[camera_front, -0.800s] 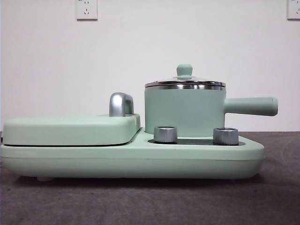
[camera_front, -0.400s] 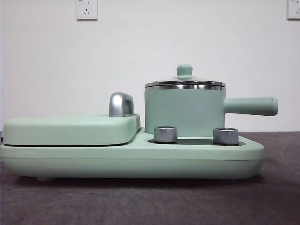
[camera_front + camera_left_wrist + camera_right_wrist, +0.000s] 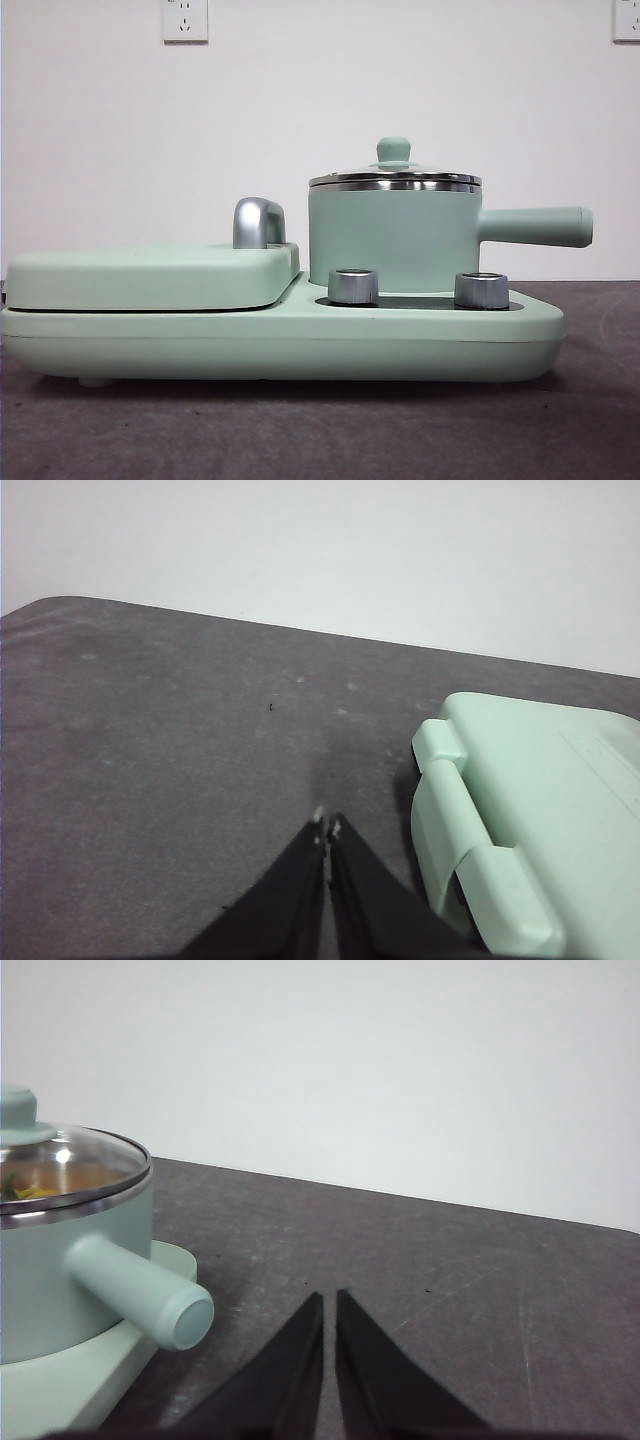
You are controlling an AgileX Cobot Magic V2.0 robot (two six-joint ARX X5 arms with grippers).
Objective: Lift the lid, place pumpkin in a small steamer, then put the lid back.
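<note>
Dark grey matte table (image 3: 320, 440), mint-green cooker base (image 3: 280, 345) resting directly on it, faint pale scuffs on bare surface

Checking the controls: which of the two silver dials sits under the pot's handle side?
The right-hand dial, nearer the small steamer's long handle; the other dial sits beside the griddle cover.

We see a mint-green cooker base (image 3: 280, 345) on a dark grey table (image 3: 320, 430), its flat griddle cover (image 3: 150, 275) shut, a chrome handle (image 3: 258, 222) at its right end. Two silver dials (image 3: 353, 286) stand in front. Two wall sockets (image 3: 185, 20) hang above.
</note>
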